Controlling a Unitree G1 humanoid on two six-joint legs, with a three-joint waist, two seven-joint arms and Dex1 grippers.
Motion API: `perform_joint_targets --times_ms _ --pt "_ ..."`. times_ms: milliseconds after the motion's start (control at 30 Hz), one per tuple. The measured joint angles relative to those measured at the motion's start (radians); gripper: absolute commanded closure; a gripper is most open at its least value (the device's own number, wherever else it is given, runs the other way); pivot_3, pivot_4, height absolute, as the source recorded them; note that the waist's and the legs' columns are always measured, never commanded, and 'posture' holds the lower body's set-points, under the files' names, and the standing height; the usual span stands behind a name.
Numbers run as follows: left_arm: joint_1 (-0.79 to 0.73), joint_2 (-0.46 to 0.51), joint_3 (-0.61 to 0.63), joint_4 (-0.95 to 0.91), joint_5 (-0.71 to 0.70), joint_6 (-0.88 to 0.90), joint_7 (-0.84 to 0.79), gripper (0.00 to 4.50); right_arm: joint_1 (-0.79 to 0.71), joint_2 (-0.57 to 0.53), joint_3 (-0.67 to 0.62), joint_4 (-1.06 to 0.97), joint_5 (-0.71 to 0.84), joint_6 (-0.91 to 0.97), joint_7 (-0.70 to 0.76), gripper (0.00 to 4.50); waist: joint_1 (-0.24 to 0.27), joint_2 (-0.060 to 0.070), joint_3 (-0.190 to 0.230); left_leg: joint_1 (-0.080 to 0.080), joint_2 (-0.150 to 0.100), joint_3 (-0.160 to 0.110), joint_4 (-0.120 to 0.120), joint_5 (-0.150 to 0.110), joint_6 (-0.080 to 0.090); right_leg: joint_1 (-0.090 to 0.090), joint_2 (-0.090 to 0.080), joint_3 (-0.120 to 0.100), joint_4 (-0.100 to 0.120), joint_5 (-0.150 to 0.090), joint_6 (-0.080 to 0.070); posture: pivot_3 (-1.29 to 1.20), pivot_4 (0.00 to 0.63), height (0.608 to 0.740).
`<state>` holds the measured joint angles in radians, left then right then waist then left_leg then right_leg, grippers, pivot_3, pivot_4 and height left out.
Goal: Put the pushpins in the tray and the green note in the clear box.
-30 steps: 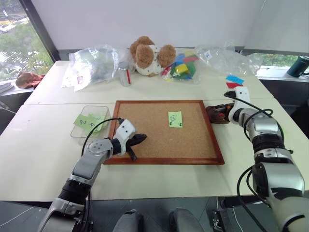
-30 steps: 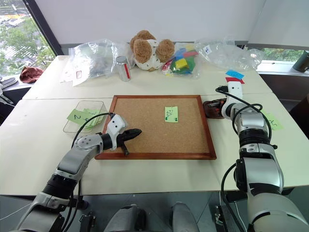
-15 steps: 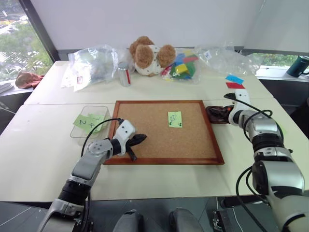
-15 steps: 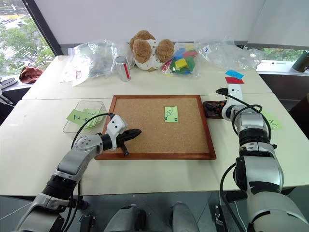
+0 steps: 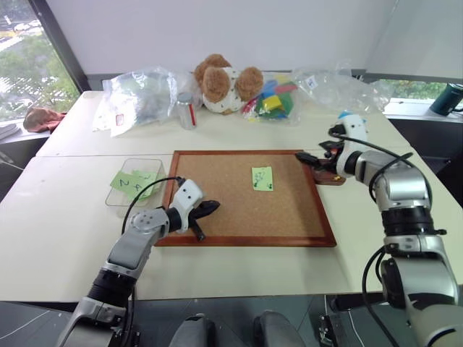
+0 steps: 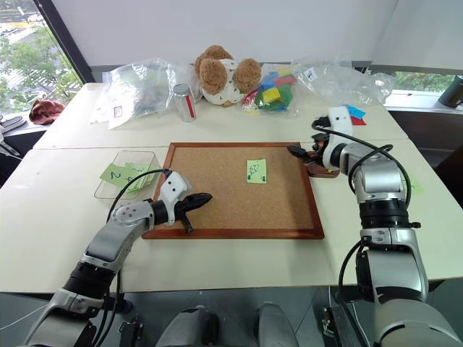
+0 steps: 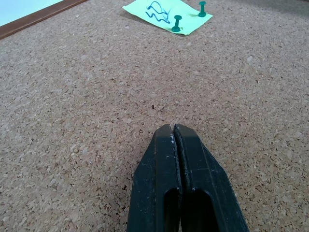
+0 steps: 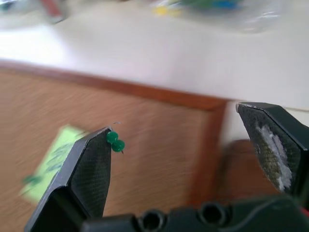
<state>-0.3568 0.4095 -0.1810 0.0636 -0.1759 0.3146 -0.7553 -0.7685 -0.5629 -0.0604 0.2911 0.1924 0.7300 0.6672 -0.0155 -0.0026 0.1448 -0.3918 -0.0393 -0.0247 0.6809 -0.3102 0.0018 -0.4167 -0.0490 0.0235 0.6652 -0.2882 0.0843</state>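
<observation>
1. Two grippers: right gripper (image 6: 298, 152) spread wide, with a green pushpin stuck to its left fingertip, above the corkboard's (image 6: 217, 206) far right corner; left gripper (image 5: 207, 210) clenched, empty, over its near left part.
2. Green note (image 5: 262, 178), fixed by two green pushpins (image 7: 177, 23), lies left of the right gripper, which is nearer.
3. Tray (image 6: 323, 170) just beside the right gripper; its contents I cannot tell.
4. Clear box (image 5: 130, 194) on the counter's (image 5: 65, 217) left already holds green notes.
</observation>
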Motion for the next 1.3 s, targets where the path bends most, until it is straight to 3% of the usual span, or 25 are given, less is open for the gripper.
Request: perform_joint_targets --times_ms 267,567,867,1300 --pt "0.006 0.000 -0.001 -0.008 0.000 0.000 0.000 4.50 0.027 0.040 0.021 -0.059 0.013 0.029 -0.025 0.04 0.002 0.000 0.000 0.000 0.000 0.000 0.000 0.000 0.000 0.000 0.000 0.000 0.000 0.000 0.000 0.00 0.150 0.740" --pt "0.010 0.000 -0.001 -0.010 0.001 0.001 0.000 4.50 0.008 -0.013 -0.010 0.062 -0.005 -0.038 -0.042 0.04 -0.001 0.000 0.000 0.000 0.000 0.000 0.000 0.000 0.000 0.000 0.000 0.000 -0.001 0.000 0.000 0.00 0.150 0.740" --pt "0.007 -0.001 -0.001 -0.010 0.002 0.000 -0.001 4.50 -0.006 0.069 0.089 0.168 -0.049 -0.155 -0.021 0.04 0.000 0.000 0.000 0.000 0.000 0.000 0.000 0.000 0.000 0.000 0.000 0.000 -0.001 0.000 0.000 0.00 0.150 0.740" --pt "0.020 0.001 0.001 -0.022 0.002 0.003 0.006 4.50 -0.033 0.104 0.122 0.347 -0.113 -0.318 -0.020 0.04 -0.004 0.000 0.000 0.000 0.000 0.000 0.000 0.000 0.000 0.000 0.000 0.000 -0.001 0.000 0.000 0.00 0.150 0.740"
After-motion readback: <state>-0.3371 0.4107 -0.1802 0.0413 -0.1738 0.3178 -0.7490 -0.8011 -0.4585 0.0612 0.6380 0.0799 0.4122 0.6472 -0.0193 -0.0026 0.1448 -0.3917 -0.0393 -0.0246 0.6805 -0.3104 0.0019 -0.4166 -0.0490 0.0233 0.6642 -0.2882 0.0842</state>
